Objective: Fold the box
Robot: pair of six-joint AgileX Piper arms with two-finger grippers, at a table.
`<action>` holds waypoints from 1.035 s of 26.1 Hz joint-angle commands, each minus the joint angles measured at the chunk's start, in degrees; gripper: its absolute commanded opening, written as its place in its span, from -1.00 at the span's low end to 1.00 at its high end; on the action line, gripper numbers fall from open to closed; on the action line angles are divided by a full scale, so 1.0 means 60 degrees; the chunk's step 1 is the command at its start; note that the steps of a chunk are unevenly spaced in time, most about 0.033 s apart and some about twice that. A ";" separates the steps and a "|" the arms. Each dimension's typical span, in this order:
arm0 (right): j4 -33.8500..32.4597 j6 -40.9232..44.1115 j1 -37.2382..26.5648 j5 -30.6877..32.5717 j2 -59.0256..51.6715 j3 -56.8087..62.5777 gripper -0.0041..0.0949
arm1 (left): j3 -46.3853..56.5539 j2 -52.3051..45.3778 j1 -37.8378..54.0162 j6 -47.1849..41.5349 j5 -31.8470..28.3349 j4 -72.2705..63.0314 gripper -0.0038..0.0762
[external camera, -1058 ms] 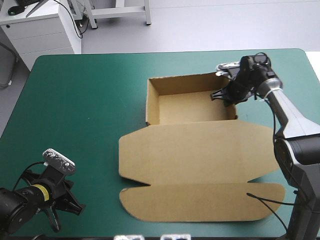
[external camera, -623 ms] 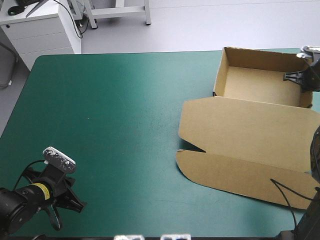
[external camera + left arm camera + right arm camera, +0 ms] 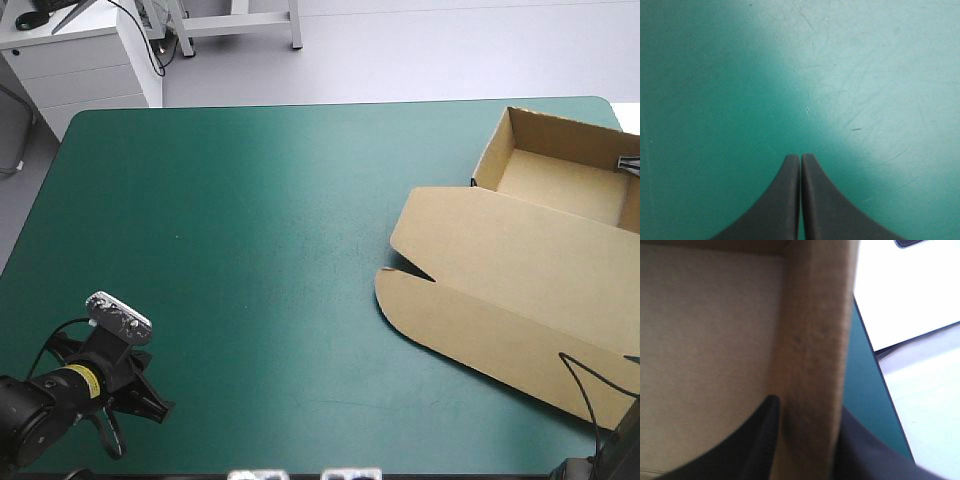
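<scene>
The brown box (image 3: pixel 500 270) sits at the far right corner of the desk (image 3: pixel 250 220), turned at a slant to the desk's edges and running out past the right side of the high view. It is an open tray (image 3: pixel 560 170) with its walls raised. The lid (image 3: pixel 520 255) lies flat on the teal-green cover (image 3: pixel 200 300), reaching from the tray toward the desk's near edge. The front flap (image 3: pixel 470 330) also lies flat beyond the lid, with a small notch cut between the two at their left end.

The right fingers (image 3: pixel 752 445) are partly open around the tray's side wall (image 3: pixel 815 340). One black finger is inside the tray against the wall's inner face, and the other is outside it, so the board stands loose between them. The tray's floor (image 3: pixel 705 330) fills the view on the inner side. On the outer side a narrow strip of the cover shows up to the desk's edge. In the high view only a tip of these fingers shows, at the tray's right wall.

The left fingers (image 3: pixel 785 205) are pressed together in one pointed arch and hold nothing. They are over bare, lightly scratched cover. That arm is at the desk's near left corner, well apart from the box.
</scene>
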 commanded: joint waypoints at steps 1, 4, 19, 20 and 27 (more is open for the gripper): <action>-0.0073 0.0306 -0.0220 -0.0492 -0.0567 -0.0321 0.50 | -0.0211 0.0018 -0.0012 -0.0114 -0.0381 0.0163 -0.92; -0.0240 0.0442 -0.0344 -0.0208 -0.0683 -0.0321 0.82 | -0.0211 0.0018 -0.0012 -0.0114 -0.0381 0.0378 -0.92; 0.1385 -0.0163 -0.0352 0.0840 -0.2909 -0.0408 -0.96 | -0.0211 0.0018 -0.0012 -0.0114 -0.0639 0.0398 -0.92; 0.1836 -0.0325 -0.0352 0.0914 -0.3022 -0.0408 -0.94 | -0.0211 0.0018 -0.0012 -0.0114 -0.0660 0.0398 -0.92; 0.3767 -0.1273 0.0254 0.0915 -0.4077 -0.0408 -0.94 | -0.0211 0.0018 -0.0012 -0.0122 -0.0783 0.0398 -0.92</action>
